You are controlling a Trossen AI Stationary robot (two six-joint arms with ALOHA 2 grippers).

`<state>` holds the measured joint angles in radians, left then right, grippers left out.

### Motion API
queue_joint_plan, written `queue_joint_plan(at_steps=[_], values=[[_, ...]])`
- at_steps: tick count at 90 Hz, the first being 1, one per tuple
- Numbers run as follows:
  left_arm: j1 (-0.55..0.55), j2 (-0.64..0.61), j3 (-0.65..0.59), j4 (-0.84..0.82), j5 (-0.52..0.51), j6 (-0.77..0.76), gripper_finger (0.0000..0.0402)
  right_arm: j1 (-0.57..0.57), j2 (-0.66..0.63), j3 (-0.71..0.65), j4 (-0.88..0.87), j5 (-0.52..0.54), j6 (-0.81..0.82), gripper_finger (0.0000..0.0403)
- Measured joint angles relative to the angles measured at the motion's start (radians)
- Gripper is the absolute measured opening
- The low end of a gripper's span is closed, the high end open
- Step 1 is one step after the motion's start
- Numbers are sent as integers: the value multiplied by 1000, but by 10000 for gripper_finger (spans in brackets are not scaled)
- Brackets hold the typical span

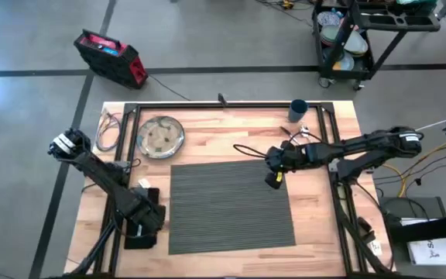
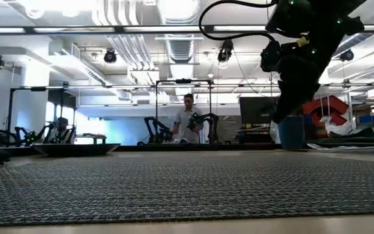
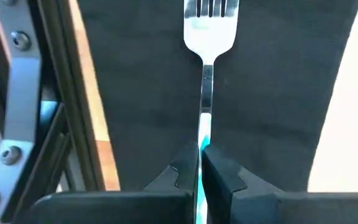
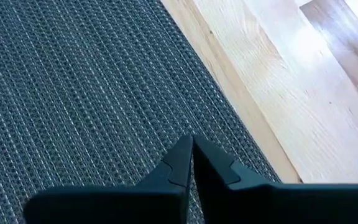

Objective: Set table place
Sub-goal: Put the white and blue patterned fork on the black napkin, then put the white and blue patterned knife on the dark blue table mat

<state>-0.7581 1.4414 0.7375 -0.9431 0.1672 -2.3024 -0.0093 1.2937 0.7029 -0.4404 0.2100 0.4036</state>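
Between left tool fingers, fork.

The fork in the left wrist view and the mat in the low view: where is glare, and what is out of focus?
Left wrist view: the fork shows bright glare on its head, and the fingers close to the lens look soft. Low view: the mat is blurred nearest the lens, and the ceiling lights are blown out.

I'm in a robotics lab: exposed ceiling ducts, other arm rigs, equipment cart, concrete floor.
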Motion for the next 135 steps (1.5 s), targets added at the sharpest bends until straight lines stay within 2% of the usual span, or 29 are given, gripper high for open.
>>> queue_joint_plan(at_steps=[18,66,135], values=[[-2,0,0,-20,22,14,9,0,0,0,0,0,-3,0],[-2,-4,25,-11,24,47,66,0,0,0,1,0,-14,0],[-2,-6,79,-15,-4,121,138,0,0,0,4,0,-12,0]])
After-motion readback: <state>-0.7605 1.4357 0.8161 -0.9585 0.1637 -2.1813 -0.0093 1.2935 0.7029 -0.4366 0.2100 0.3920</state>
